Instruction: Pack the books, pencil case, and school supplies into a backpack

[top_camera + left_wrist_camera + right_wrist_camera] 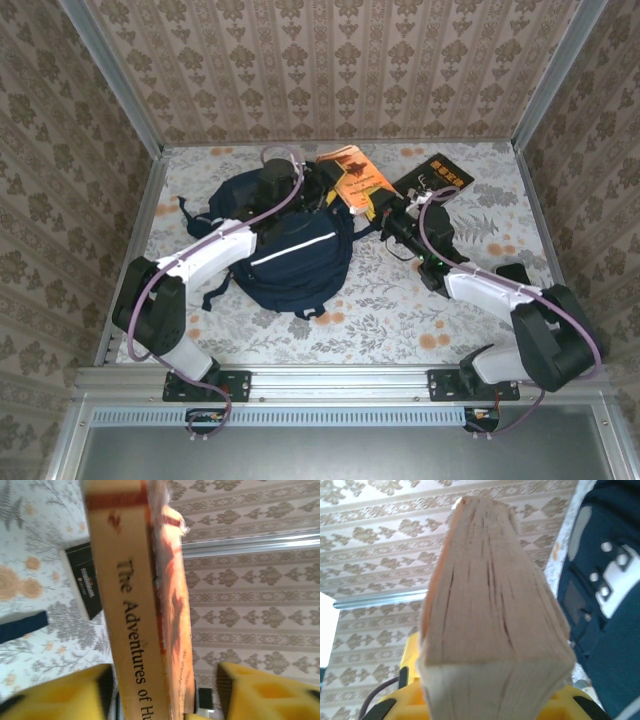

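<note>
Right wrist: orange paperback (490, 605) clamped in right gripper (495, 700); left gripper (165, 695) spread apart around its spine, beside navy backpack (295, 260).

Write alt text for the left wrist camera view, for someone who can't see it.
An orange paperback, spine reading The Adventures of Hu, sits between the left gripper's open yellow fingers, with a gap beside one finger. Behind it, a black book lies on the floral table, and patterned wallpaper covers the far wall.
</note>
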Action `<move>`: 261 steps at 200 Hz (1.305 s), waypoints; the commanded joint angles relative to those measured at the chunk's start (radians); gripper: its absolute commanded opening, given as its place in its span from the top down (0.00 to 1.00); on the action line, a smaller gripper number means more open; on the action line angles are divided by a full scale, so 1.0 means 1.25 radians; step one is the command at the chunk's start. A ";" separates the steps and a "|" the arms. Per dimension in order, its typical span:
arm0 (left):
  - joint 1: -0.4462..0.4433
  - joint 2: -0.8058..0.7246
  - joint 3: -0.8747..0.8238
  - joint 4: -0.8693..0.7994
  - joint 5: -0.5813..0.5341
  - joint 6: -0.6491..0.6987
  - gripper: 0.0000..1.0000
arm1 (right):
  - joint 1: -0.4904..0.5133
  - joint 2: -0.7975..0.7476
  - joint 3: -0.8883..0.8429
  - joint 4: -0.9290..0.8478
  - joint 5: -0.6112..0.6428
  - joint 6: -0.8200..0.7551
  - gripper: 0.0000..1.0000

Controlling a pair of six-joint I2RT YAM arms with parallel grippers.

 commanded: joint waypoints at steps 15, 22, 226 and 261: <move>0.029 -0.069 0.000 -0.298 -0.030 0.173 0.23 | -0.003 -0.131 0.029 -0.264 0.042 -0.190 0.86; 0.034 -0.074 0.019 -0.377 -0.046 0.229 0.20 | -0.005 -0.150 0.036 -0.318 0.048 -0.227 0.86; -0.179 0.326 0.432 -1.094 -0.449 1.080 0.27 | -0.126 -0.384 -0.026 -0.744 0.066 -0.462 0.85; -0.188 0.384 0.470 -1.097 -0.493 1.112 0.32 | -0.129 -0.379 -0.029 -0.740 0.060 -0.459 0.85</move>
